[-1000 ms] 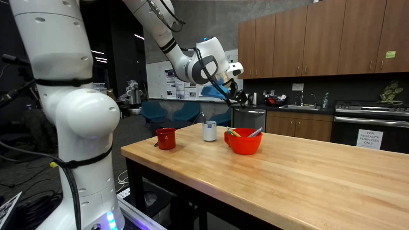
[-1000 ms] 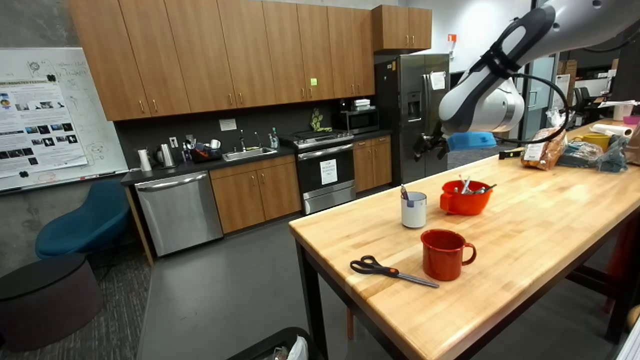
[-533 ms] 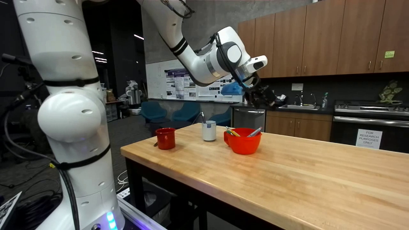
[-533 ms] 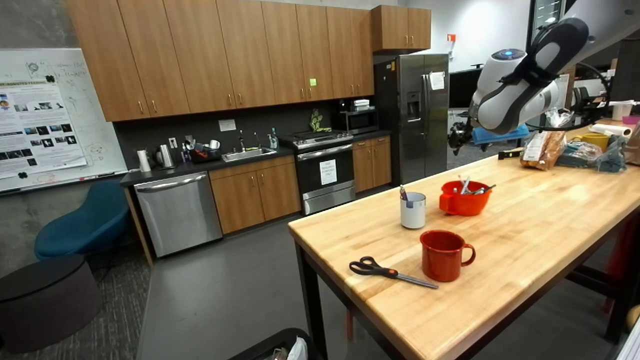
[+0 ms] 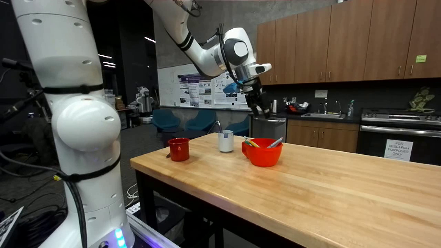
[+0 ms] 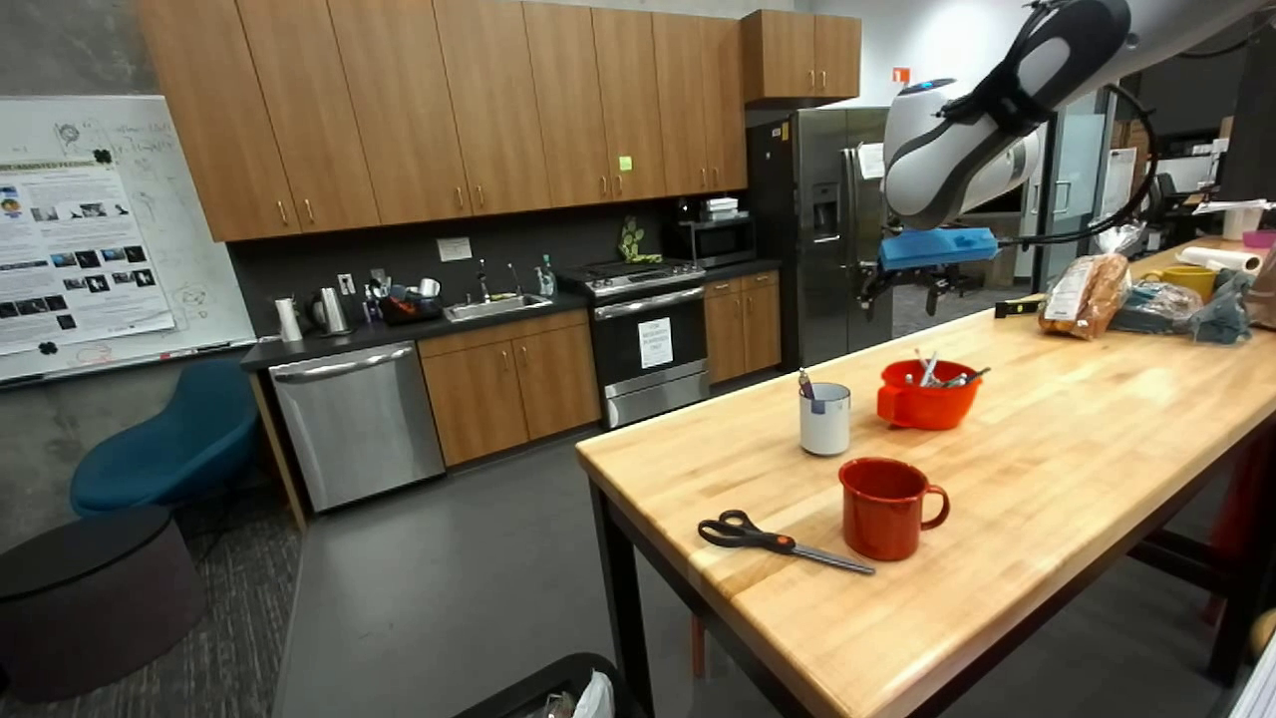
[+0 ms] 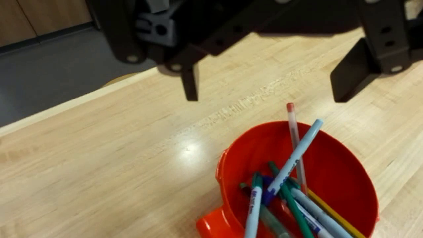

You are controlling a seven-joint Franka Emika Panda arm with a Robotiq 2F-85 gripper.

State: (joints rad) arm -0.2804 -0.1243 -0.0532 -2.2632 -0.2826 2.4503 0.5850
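The two fingers (image 7: 355,71) of the gripper (image 7: 266,99) stand wide apart, and they hold nothing; in the wrist view, the bare wood of the table (image 7: 132,158) is seen between them. The gripper hangs in the air above the red bowl (image 7: 343,165) and touches no thing.

This bowl stands on the table nearer to the long edge on the kitchen side, and a loose bunch of pens (image 7: 294,205) lies in it. The pale blue marker (image 7: 302,145) lies crosswise on top, its upper end at the rim, and the red-capped pen (image 7: 293,129) reaches past it.

I judge the step in hand to be a hover over the pens, with no grip on any of them. The next move, if it is a grip, calls for bringing the gap squarely over the bowl, then going down with the fingers set across one shaft; the pale blue marker seems the easiest.

Farther out, the white mug (image 6: 825,427) stands near the corner where this long edge meets the short end. A thin dark thing (image 6: 805,385) stands in it, perhaps a pen, but too small to be sure. The red mug (image 6: 882,514) and the scissors (image 6: 768,539) are both close to the short end, the blades just beside the mug.
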